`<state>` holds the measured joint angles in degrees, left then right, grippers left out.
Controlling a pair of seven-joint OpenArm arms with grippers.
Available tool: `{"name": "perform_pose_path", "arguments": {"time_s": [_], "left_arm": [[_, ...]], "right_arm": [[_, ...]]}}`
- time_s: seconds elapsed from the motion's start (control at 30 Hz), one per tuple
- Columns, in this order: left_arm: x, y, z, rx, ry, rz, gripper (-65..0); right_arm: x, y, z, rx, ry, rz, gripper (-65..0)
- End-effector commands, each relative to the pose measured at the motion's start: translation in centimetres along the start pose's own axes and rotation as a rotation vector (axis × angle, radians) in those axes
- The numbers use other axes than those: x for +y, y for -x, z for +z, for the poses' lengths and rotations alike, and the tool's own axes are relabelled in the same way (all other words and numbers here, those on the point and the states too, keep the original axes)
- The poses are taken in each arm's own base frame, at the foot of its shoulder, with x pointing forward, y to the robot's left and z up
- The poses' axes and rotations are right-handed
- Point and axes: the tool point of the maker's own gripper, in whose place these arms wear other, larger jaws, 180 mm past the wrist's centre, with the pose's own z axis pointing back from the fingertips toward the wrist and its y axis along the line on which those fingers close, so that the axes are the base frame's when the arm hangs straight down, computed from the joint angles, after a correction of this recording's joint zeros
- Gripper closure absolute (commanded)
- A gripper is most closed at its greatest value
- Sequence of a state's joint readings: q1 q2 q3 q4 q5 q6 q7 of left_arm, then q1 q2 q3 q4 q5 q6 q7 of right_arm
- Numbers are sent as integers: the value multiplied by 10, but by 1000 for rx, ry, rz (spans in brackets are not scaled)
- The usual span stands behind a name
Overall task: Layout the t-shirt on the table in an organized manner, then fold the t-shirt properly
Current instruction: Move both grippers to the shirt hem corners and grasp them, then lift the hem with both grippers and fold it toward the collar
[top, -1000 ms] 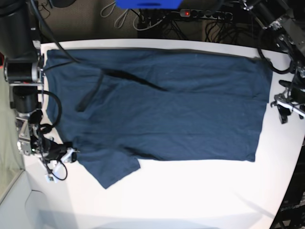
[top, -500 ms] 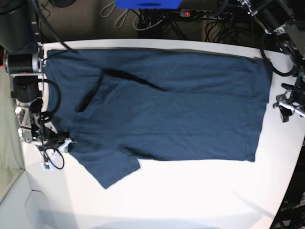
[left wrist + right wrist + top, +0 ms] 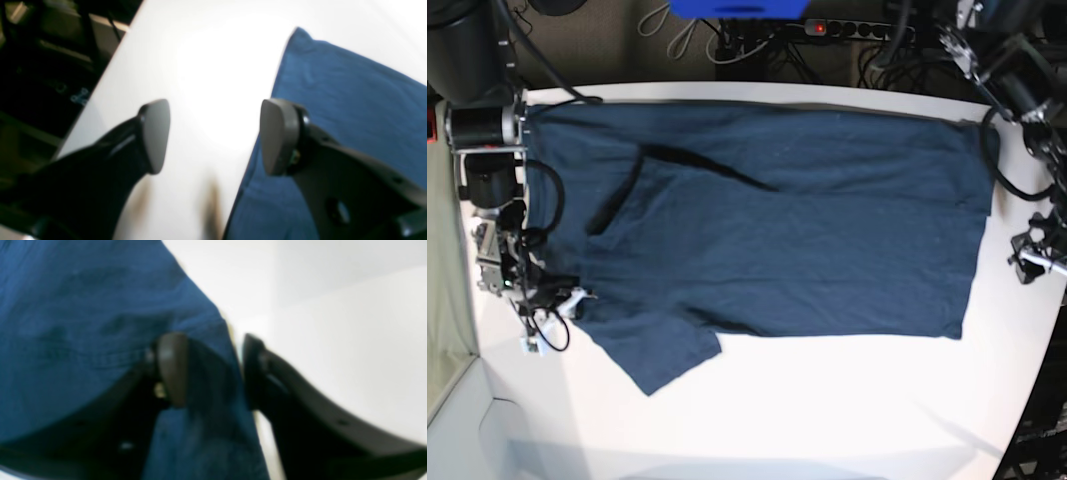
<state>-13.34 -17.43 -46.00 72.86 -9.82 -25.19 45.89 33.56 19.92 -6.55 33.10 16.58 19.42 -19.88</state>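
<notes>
The white worktop [image 3: 827,400] carries your t-shirt [image 3: 777,230], spread flat, soft and limp. Your right pincer [image 3: 208,370] straddles its sleeve edge, half-closed; left pincer [image 3: 213,136] gapes empty beside the hem.

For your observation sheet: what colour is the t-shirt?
Plain dark navy blue, no pattern; the t-shirt shows best in the base view.
</notes>
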Motion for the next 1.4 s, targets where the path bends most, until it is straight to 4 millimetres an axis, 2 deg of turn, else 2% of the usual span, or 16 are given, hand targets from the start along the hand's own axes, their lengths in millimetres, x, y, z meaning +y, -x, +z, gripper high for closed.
{"name": "perform_pose_path", "arguments": {"time_s": [0.0,0.1,0.13,0.3,0.43,0.5,0.7,0.77,0.87,0.97,1.27,1.33,1.37], "left_arm": [[7,-29,-4,-70,-2,23,-410],[0,-34,-30,-100,36,54,-411],[-3,-32,-38,-101,49,47,-411],[-40,-23,-75,-83,131,6,-411],[-52,-14,-94,-72,154,58,-411],[-60,-19,-100,-100,167,69,-411],[-84,-25,-107,-123,205,6,-411],[-94,-19,-109,-113,222,2,-411],[-100,-12,-110,-101,230,1,-411],[-106,6,-110,-72,239,6,-410],[-92,59,-105,13,218,6,-405],[-90,67,-105,30,214,9,-353],[-88,69,-104,36,212,9,-304]], "right_arm": [[-2,2,1,17,3,3,-163],[-2,15,1,28,4,1,-23],[-2,17,1,32,4,2,0],[-9,28,3,49,16,3,0],[-11,29,4,51,19,1,0],[-12,31,4,55,20,1,0],[-12,32,4,59,20,1,0],[-13,39,4,71,22,0,0],[-13,41,5,72,21,1,0],[-12,41,4,72,20,0,0],[-14,41,5,73,23,1,0],[-14,41,5,73,23,1,0],[-14,41,5,73,23,1,0]]}}
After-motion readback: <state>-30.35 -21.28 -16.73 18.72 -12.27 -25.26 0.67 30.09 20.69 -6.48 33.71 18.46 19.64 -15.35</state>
